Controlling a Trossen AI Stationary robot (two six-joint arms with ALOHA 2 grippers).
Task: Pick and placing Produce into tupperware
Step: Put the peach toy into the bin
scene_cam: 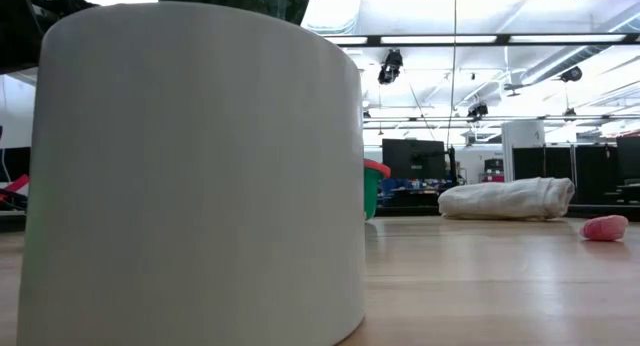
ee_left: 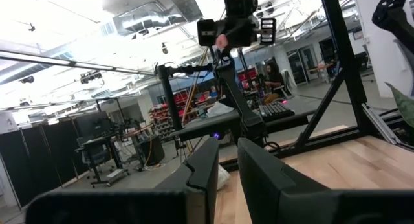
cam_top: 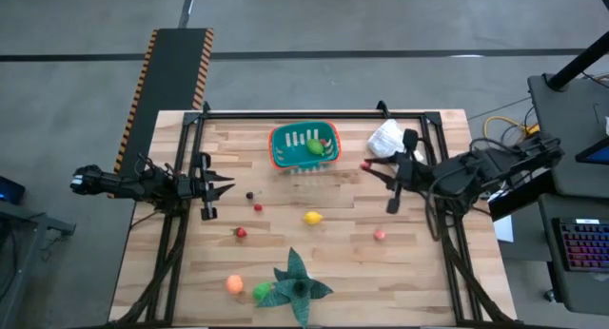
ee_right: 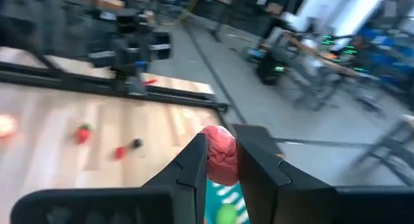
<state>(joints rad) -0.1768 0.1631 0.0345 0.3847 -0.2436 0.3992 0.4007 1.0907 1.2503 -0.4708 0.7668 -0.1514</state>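
The tupperware [cam_top: 304, 145], a teal tub with an orange-red rim, stands at the table's far middle with a green piece of produce [cam_top: 314, 146] inside. My right gripper [cam_top: 369, 165] hovers just right of the tub, shut on a red-pink round produce piece [ee_right: 220, 154]. The tub [ee_right: 223, 195] shows below it in the right wrist view. Loose produce lies on the table: yellow [cam_top: 312, 217], pink [cam_top: 380, 235], orange [cam_top: 234, 283], green [cam_top: 262, 291] and small red and dark pieces. My left gripper [cam_top: 224, 184] waits slightly open at the table's left side, holding nothing. My right gripper pinches the red-pink produce by its two sides [ee_right: 210, 156] between its two fingers, near their free ends. The fingers reach in from the table's right, about level and slanting slightly down. The piece is lifted clear of the table, beside the tub's right edge.
A wrinkled white bag [cam_top: 385, 137] lies at the far right behind my right gripper. A dark green star-shaped leafy thing [cam_top: 297, 281] sits near the front edge. In the low view a large white cylinder [scene_cam: 200, 176] blocks most of the table.
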